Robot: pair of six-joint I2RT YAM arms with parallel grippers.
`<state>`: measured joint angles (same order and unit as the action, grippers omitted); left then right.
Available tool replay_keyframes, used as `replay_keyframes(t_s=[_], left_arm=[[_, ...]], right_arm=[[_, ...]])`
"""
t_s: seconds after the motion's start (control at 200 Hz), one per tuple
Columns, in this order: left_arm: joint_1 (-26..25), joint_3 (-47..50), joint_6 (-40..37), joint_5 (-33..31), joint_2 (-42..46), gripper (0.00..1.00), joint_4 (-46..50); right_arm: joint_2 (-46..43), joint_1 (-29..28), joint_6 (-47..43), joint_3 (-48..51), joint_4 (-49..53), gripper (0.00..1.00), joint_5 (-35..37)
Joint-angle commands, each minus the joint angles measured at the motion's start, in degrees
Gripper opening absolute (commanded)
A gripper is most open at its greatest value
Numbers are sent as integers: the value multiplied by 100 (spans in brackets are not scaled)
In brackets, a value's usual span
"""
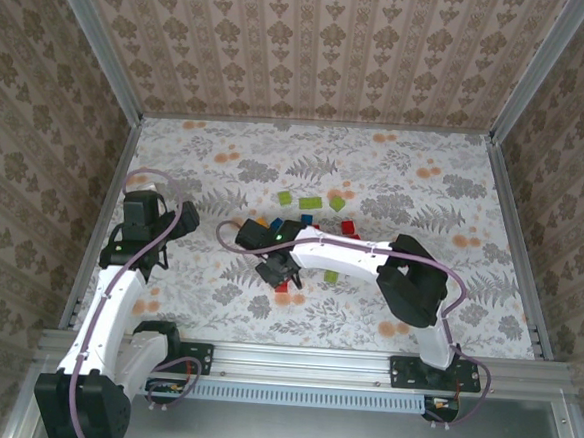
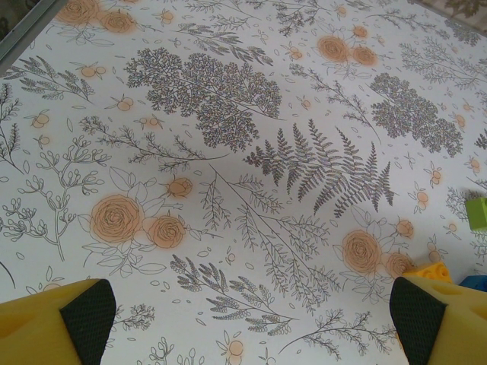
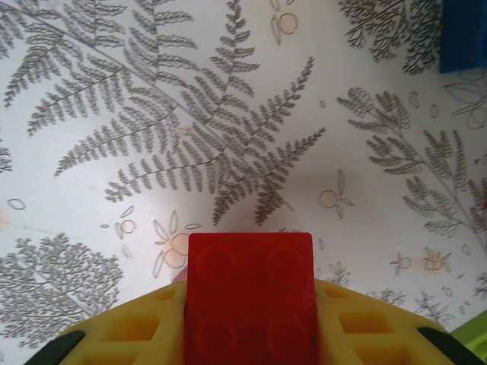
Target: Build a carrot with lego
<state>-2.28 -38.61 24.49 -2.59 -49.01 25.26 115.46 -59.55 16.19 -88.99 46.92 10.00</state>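
A red square lego brick [image 3: 249, 281] with four studs sits between the yellow fingers of my right gripper [image 3: 249, 328], which is shut on it just above the flowered table. In the top view that gripper [image 1: 279, 269] is left of the table's centre, with red at its tip. Loose lego lies behind it: green bricks [image 1: 312, 202], a red one [image 1: 349, 226], a blue one [image 1: 304, 221] and an orange one [image 1: 262, 220]. My left gripper [image 2: 255, 323] stands open over bare table at the left [image 1: 142, 212], nothing between its fingers. The carrot is out of view.
Patterned walls and metal rails [image 1: 99, 231] enclose the table. In the left wrist view a green brick [image 2: 478, 211], a yellow-orange brick [image 2: 430, 269] and a blue one [image 2: 476, 283] lie at the right edge. A blue brick [image 3: 464, 34] lies ahead of the right gripper.
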Motion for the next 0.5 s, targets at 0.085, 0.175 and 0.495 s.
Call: replay_keyframes(t_s=[0.085,0.175,0.495], left_arm=[[-57,28,16,-22,2,96,-91],[-54,20,14,-27,-30,96,-89],[-102,-6,7,-74,-68,95,-76]], right_arm=[[-503,176,-147,247,-160,27,-137],[-910,191,-7,497,-338,29,-235],[-2238,200,715,1655,-630,30,-33]])
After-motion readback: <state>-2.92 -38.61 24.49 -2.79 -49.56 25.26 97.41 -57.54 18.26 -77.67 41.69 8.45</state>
